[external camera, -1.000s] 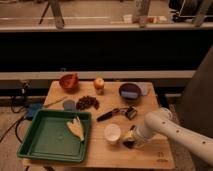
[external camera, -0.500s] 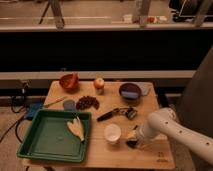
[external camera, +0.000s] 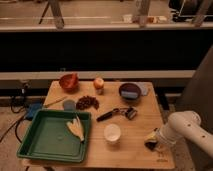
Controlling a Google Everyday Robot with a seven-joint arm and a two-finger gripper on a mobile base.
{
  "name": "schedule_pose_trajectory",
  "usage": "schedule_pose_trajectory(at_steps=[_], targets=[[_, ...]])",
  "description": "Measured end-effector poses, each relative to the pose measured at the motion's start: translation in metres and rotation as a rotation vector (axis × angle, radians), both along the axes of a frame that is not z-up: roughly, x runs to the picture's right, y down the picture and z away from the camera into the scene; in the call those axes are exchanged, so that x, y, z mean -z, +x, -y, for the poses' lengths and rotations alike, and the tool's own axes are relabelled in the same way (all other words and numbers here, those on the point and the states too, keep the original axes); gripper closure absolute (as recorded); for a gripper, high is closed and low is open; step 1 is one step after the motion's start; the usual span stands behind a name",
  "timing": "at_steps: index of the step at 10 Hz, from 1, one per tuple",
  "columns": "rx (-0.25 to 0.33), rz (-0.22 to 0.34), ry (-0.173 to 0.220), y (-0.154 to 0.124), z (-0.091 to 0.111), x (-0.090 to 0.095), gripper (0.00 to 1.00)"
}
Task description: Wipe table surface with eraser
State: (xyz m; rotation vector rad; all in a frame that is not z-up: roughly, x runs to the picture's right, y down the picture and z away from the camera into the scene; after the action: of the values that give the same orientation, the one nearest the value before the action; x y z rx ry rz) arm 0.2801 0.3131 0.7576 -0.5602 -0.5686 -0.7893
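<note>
The table surface (external camera: 135, 150) is a light-wood top with a small dark logo mark near its front right corner. My gripper (external camera: 151, 142) sits at the end of the white arm (external camera: 181, 128) that comes in from the right. It is low over the table's front right part, right of the white cup (external camera: 112, 133). It is shut on the eraser (external camera: 150, 136), a small pale yellowish block with a dark underside that rests against the wood.
A green tray (external camera: 40, 142) holding a yellow item (external camera: 76, 128) fills the front left. A black-handled utensil (external camera: 116, 114), a dark bowl (external camera: 130, 91), a red bowl (external camera: 68, 81), an orange fruit (external camera: 99, 83) and a dark cluster (external camera: 88, 102) lie farther back.
The gripper with the eraser has slid to the right along the front of the table, away from the white cup. Nothing else has moved.
</note>
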Motion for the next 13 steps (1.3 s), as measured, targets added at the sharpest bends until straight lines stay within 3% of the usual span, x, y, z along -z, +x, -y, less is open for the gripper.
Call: schedule_pose_trajectory(at_steps=[3, 6, 9, 13], targets=[[-0.016, -0.01, -0.026, 0.009, -0.019, 0.015, 1.0], [0.002, 0.037, -0.037, -0.003, -0.039, 0.045, 1.0], [0.039, 0.11, -0.035, -0.027, -0.04, 0.068, 1.0], [0.128, 0.222, -0.05, -0.09, -0.055, 0.069, 1.0]])
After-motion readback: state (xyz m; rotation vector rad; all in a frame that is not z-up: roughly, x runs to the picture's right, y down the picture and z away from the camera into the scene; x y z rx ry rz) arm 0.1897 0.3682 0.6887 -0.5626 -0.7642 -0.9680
